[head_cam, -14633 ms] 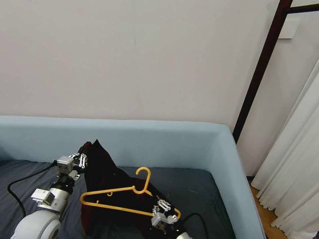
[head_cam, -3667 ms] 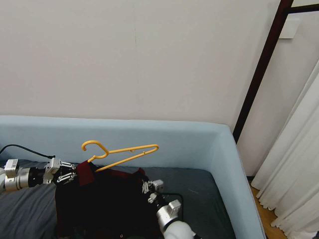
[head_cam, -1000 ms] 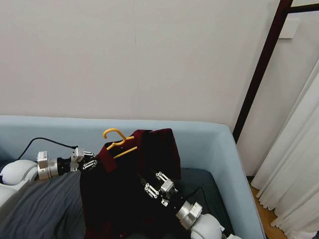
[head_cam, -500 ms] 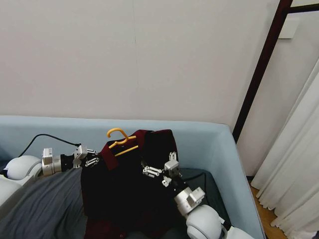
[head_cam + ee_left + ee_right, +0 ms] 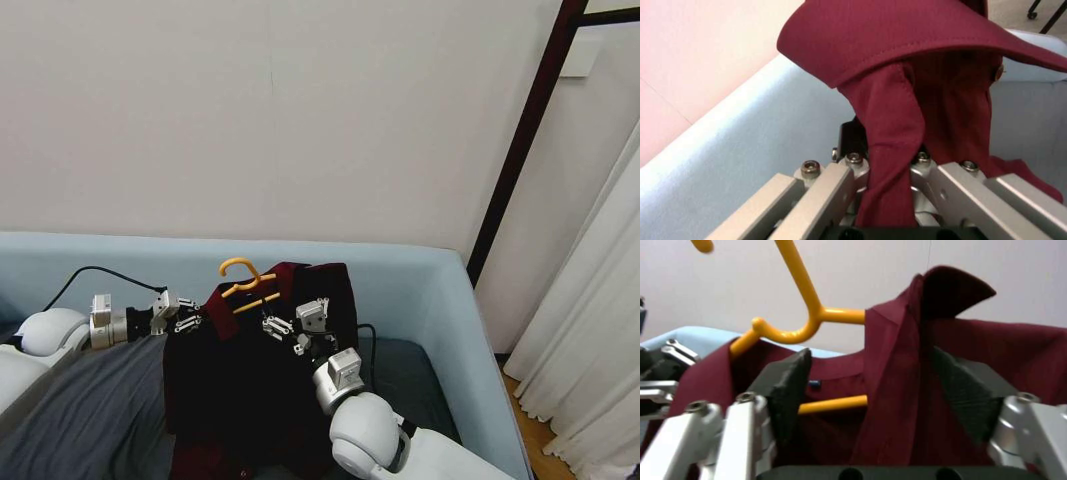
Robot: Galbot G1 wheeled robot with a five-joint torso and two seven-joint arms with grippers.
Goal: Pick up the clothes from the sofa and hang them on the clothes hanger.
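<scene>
A dark red shirt [image 5: 250,385] hangs lifted above the sofa on a yellow hanger [image 5: 236,264], whose hook sticks out of the collar. My left gripper [image 5: 183,318] is at the shirt's left shoulder, shut on a fold of the red fabric [image 5: 893,125]. My right gripper [image 5: 282,332] is in front of the chest, just below the collar. Its jaws stand open, wide apart. Between them I see the shirt's front edge [image 5: 897,390] and the hanger's bar [image 5: 830,404]. The hanger's ends are hidden under the cloth.
The light blue sofa back [image 5: 420,285] runs behind the shirt, above the dark grey seat [image 5: 80,420]. A black rack pole [image 5: 520,140] rises at the right, beside a white curtain [image 5: 600,330]. A plain wall is behind.
My right gripper has risen and swung left, from the right side of the shirt's chest up to just below the collar. The shirt and hanger have edged slightly right with the left gripper.
</scene>
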